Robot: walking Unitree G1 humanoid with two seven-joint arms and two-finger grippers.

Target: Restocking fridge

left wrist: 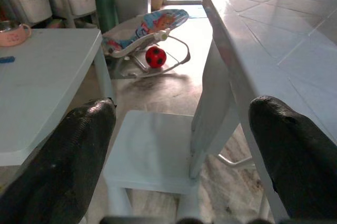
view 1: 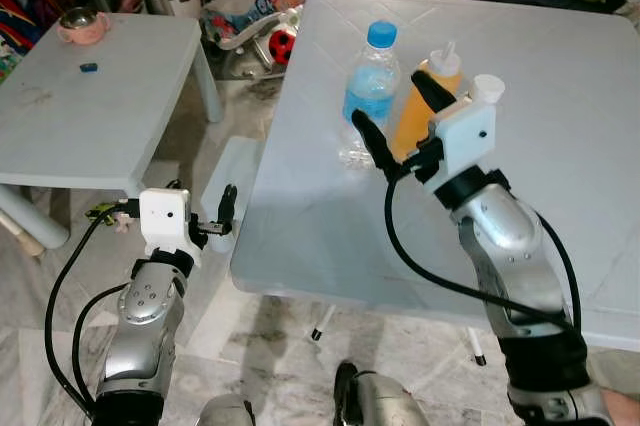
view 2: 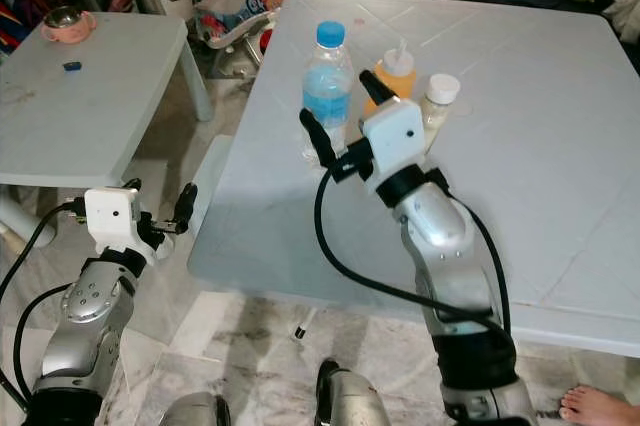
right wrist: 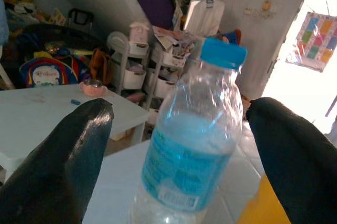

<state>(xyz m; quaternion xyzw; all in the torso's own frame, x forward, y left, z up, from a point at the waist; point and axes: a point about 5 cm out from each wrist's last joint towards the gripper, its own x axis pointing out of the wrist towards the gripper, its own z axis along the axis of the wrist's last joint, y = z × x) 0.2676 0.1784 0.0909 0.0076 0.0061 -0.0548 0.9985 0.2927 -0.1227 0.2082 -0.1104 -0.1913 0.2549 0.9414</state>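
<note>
- Three containers stand on the big white table in the left eye view: one water bottle with a blue cap, one orange sauce bottle, one small white-capped jar. All upright, close together in a row.
- Same view: right gripper is raised over the table just beside the water bottle, fingers spread, gripping nothing. Left gripper hangs low off the table's left edge, idle.
- Right eye view: same three items. One black finger sits in front of the water bottle, the other near the sauce bottle. One small side table stands off to the left with one pink bowl and one small blue object. A person's bare foot shows at the lower right.
- Left wrist view: both fingers wide apart, nothing between them; one stool, one bouncer seat with a red ball beyond.
- Right wrist view: water bottle sits centred between the two parted fingers, not touched yet.
- Progress, my read: early. Nothing lifted, no fridge visible, all three items left to move. First grasp looks lined up on the water bottle.
</note>
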